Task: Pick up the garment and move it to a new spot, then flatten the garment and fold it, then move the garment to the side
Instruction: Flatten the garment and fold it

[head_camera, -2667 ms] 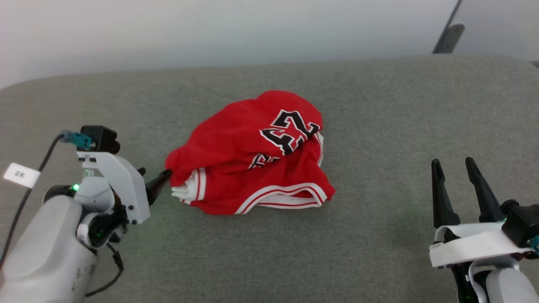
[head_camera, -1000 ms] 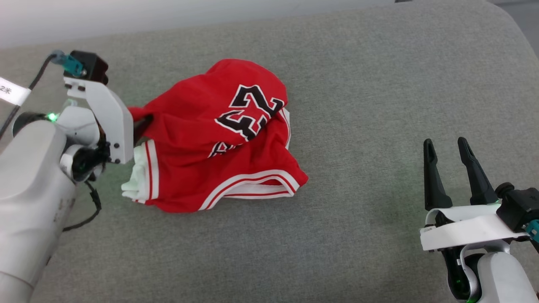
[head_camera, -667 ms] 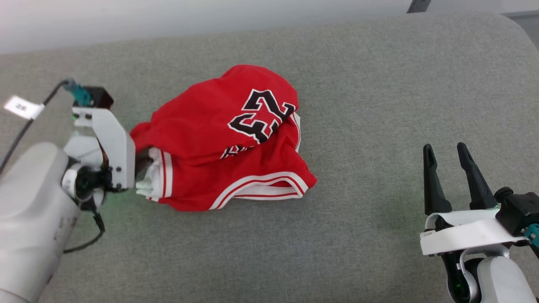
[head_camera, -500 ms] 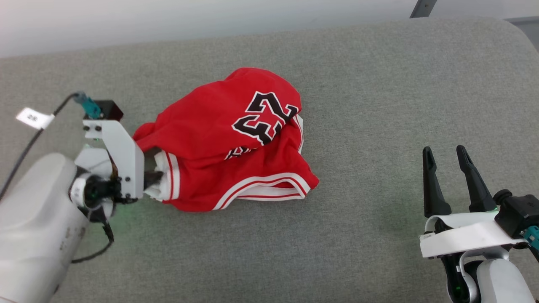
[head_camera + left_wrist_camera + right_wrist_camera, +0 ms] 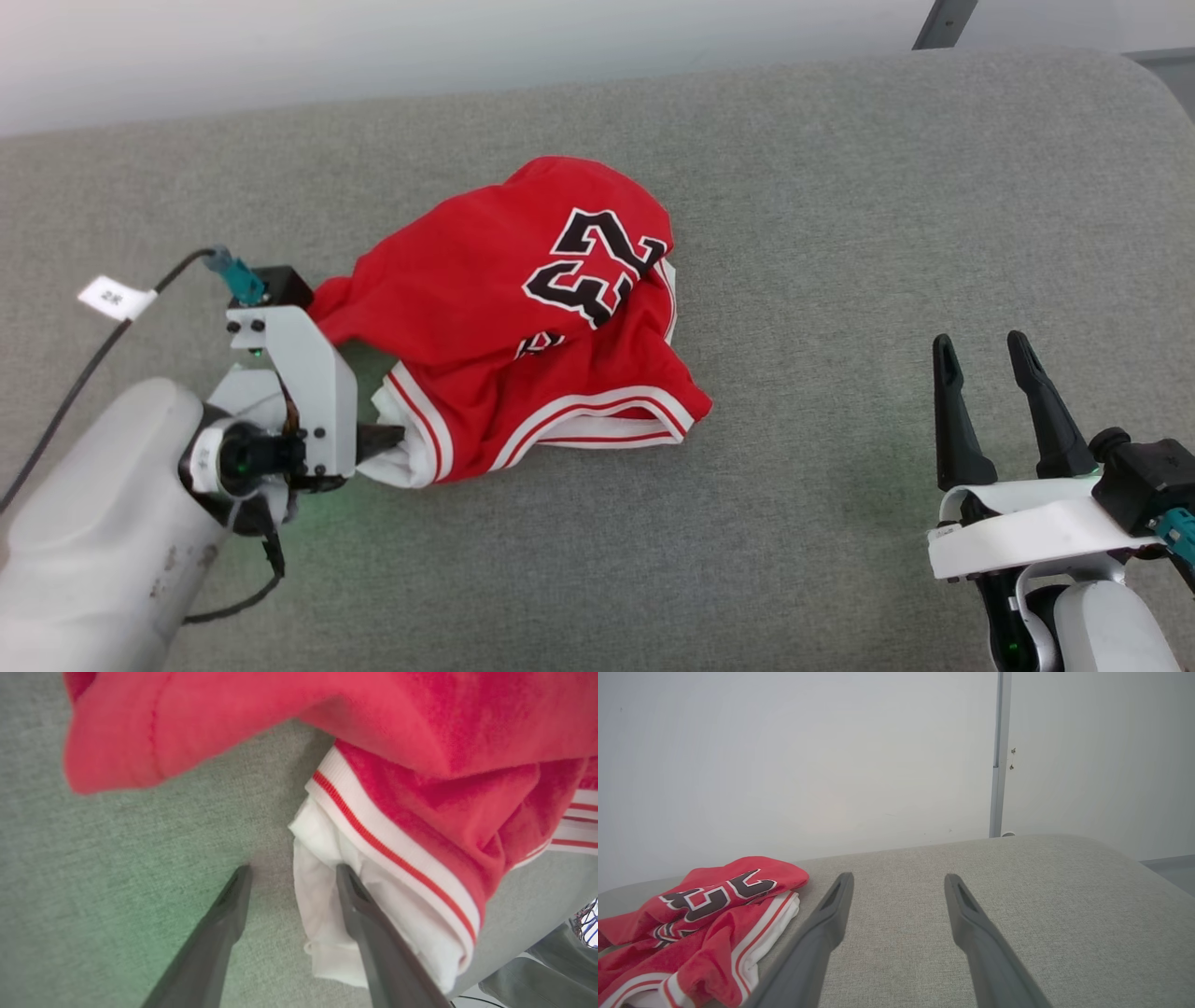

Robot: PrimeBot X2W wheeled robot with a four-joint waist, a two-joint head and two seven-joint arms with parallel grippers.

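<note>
One red jersey-style shirt with white sleeves (image 5: pixel 485 308) lies on one grey woven fabric cushion (image 5: pixel 840 233). The shirt carries two black white-outlined digits (image 5: pixel 597 266). There are two grippers, each with two long dark fingers (image 5: pixel 971 933), four in all: the left gripper (image 5: pixel 289 872) at the shirt's left edge, the right gripper (image 5: pixel 979 339) well to its right. Two teal cable plugs: one just left of the shirt (image 5: pixel 238 275), one far to its right (image 5: pixel 1178 534). One white paper tag (image 5: pixel 117 297) sits left of the shirt. One grey upright strip (image 5: pixel 999 756) stands on the wall beyond the shirt.

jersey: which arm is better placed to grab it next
Left. The left gripper, open, sits at the jersey's white sleeve, one finger against the cloth. The right gripper, also open, stands well apart over grey upholstery.
</note>
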